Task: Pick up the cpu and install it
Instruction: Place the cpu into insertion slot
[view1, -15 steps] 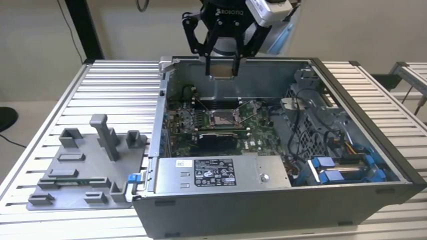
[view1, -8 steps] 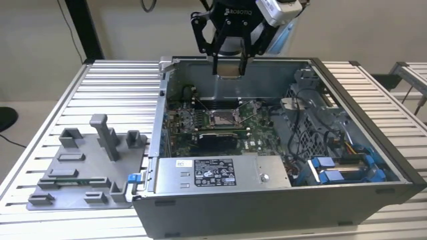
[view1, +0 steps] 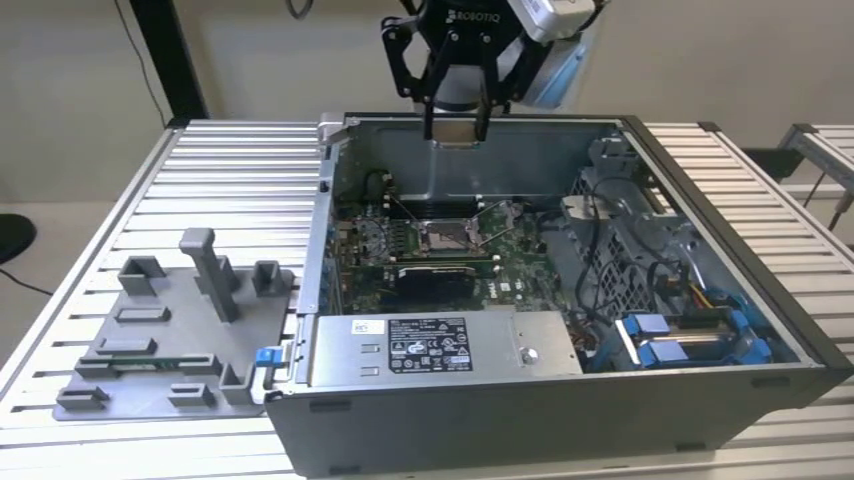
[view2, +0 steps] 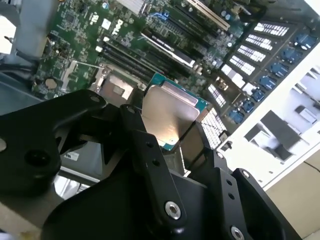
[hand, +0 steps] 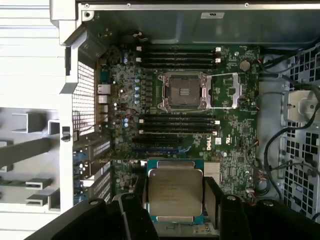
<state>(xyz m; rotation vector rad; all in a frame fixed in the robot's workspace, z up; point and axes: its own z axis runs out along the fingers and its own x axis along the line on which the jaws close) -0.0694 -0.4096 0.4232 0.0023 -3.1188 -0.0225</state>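
My fingers (hand: 211, 197) pinch the cpu (hand: 175, 192) by two opposite edges, silvery top showing. It hangs above the open computer case (view1: 534, 410), well apart from the case's bare socket (hand: 182, 91).

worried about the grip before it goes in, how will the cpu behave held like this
Likely stiff: the cpu lies flat with no sag in the gripper. Probably light, being so thin. Its smooth metal top looks slippery, and it is pinched at two opposite edges, so it may tilt if nudged.
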